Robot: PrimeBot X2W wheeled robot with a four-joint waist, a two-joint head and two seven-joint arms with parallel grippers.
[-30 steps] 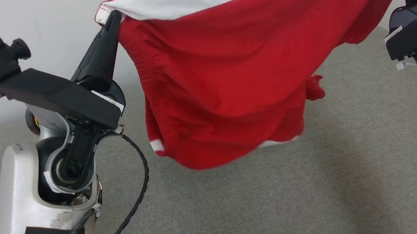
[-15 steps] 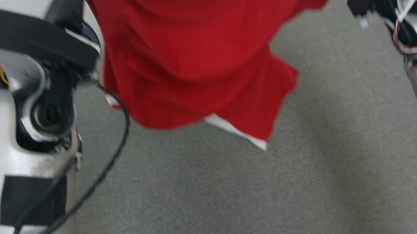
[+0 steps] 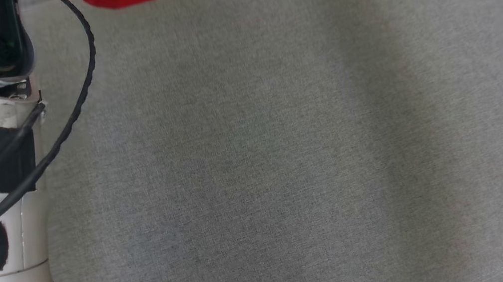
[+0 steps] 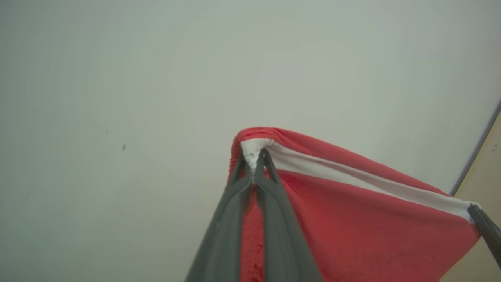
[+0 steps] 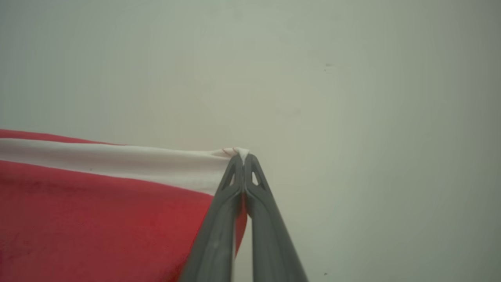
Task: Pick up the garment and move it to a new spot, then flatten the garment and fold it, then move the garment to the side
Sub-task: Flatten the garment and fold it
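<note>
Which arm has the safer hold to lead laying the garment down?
Left, probably: the left tool grips well into the garment's white corner; the right tool pinches only its tip.

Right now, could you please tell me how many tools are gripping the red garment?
2. The left tool is shut on one end of the white band of the garment; the right tool is shut on the other end. The robot has only these two, so none is hidden.

Grey woven surface (image 3: 254, 160) spreads wide (softly shadowed), and the wall (image 4: 156, 78) is plain and pale.
</note>
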